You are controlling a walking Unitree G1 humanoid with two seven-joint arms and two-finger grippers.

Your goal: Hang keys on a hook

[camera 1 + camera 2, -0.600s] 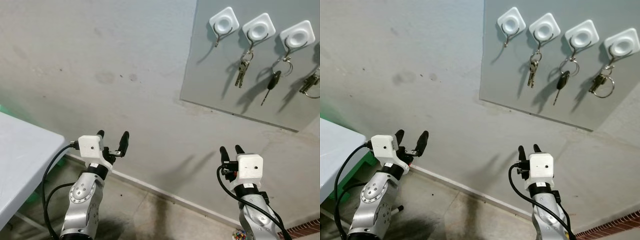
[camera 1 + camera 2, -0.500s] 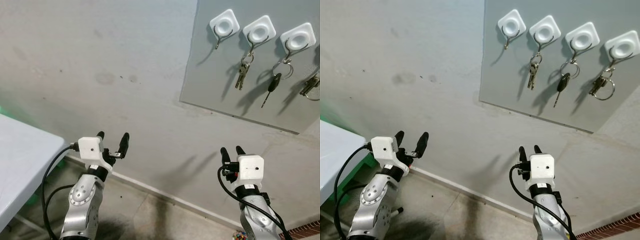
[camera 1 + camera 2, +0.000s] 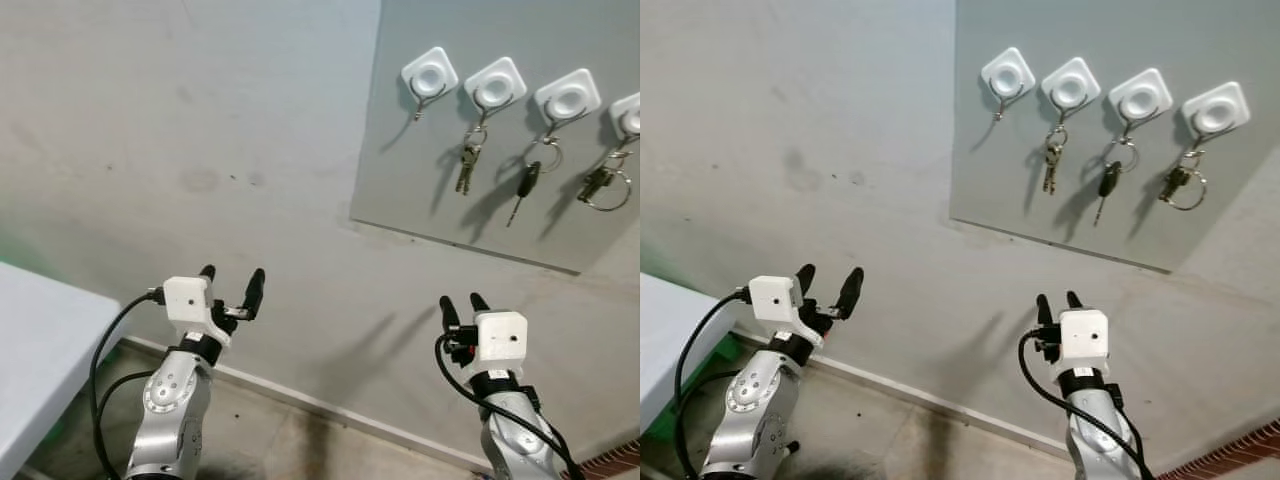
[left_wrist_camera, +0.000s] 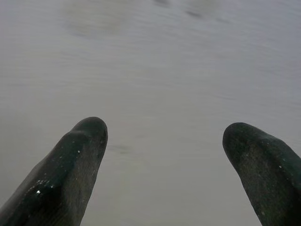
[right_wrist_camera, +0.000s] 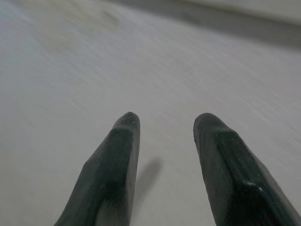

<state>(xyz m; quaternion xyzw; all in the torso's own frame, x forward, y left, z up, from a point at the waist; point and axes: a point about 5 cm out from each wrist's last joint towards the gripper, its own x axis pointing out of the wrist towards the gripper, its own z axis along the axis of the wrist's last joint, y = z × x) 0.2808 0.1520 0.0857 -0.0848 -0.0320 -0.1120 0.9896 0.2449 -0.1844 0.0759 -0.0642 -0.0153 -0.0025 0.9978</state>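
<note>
Grey flat panel [image 3: 1000, 150] on wall carries 4 white square hooks [image 3: 1007, 77]; leftmost bare, other 3 hold silver & black keys [image 3: 1051, 167].

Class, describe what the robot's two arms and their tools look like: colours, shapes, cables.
Both arms are silver metal with rounded joints. Each wrist carries a white, boxy camera block, and black cables loop from it down along the arm. The left tool and the right tool each have two long, black fingers with rounded tips.
</note>
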